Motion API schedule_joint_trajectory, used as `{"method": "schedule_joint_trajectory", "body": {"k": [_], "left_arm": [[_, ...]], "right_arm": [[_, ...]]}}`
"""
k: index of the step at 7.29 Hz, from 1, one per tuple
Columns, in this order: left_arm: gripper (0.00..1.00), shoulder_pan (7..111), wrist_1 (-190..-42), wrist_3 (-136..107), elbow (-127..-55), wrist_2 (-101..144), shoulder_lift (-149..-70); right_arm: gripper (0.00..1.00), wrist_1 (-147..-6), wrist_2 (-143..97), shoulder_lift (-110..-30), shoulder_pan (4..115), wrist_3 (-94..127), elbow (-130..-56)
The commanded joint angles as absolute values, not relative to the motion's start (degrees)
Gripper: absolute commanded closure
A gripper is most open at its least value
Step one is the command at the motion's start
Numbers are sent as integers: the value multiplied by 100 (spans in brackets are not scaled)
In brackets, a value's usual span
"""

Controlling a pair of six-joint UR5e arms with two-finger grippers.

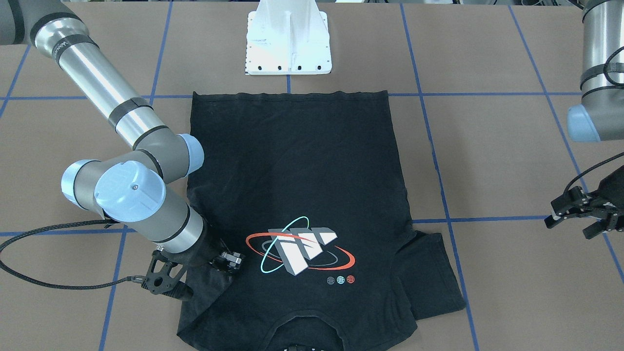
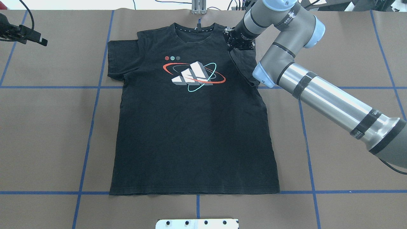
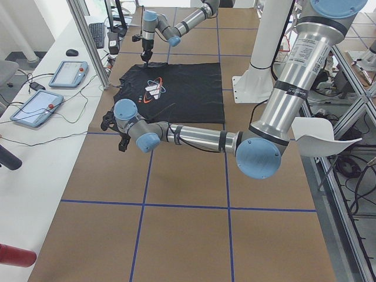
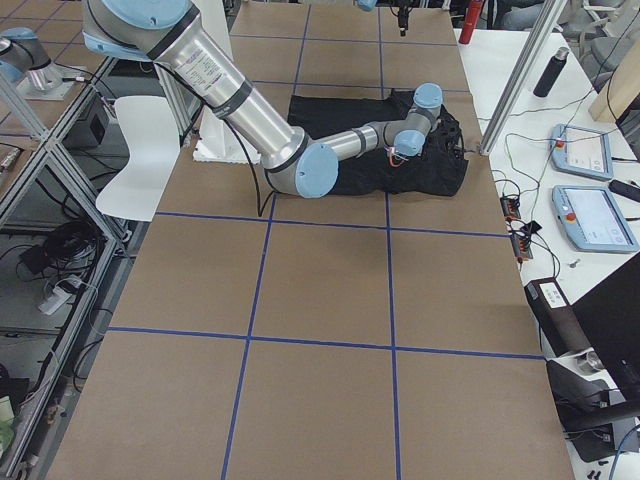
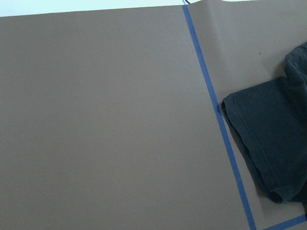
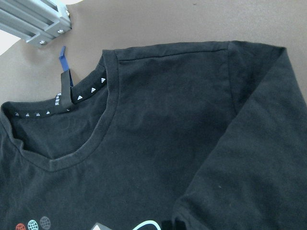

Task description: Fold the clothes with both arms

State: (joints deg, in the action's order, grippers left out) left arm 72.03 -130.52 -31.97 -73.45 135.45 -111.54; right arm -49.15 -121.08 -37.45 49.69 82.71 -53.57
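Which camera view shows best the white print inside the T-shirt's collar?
The right wrist-mounted view: the collar print is close, each white triangle distinct. The overhead exterior shows only tiny dots; the front-facing view crops it; side views cannot resolve it.

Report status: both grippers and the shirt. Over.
Left gripper open, empty, clear of the T-shirt. Right gripper at its shoulder, jaws shut. T-shirt flat, logo up, that sleeve folded in. Nothing blocking.
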Motion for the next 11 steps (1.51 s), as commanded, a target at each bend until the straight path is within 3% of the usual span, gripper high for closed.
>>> {"method": "schedule_joint_trajectory", "body": {"k": [1,2,4,5,8,9,11], "left_arm": [[1,7075,-13052,-3321,-7164,13500,-11442],[1,6945,-13043,-3340,-6946,13500,-11730],[1,6812,-13052,-3410,-6777,13500,-11978],[1,6725,-13060,-3419,-6359,13500,-12380],[5,6181,-13778,-3419,-5382,12582,-12901],[15,6170,-13877,-3410,-5161,12525,-13015],[25,5847,-14474,-3410,-4634,11826,-13279]], "right_arm": [[67,-4922,-11787,-3516,4799,8262,-4993],[1,-4922,-11656,-3507,4747,8253,-4949],[0,-4957,-11654,-3368,4729,8252,-4983],[0,-4948,-11846,-3392,4763,8288,-5175],[0,-4966,-11971,-4399,4834,8288,-6464],[0,-4966,-11962,-4542,4834,8288,-6651],[0,-4957,-11962,-4737,4843,8288,-6793]]}}
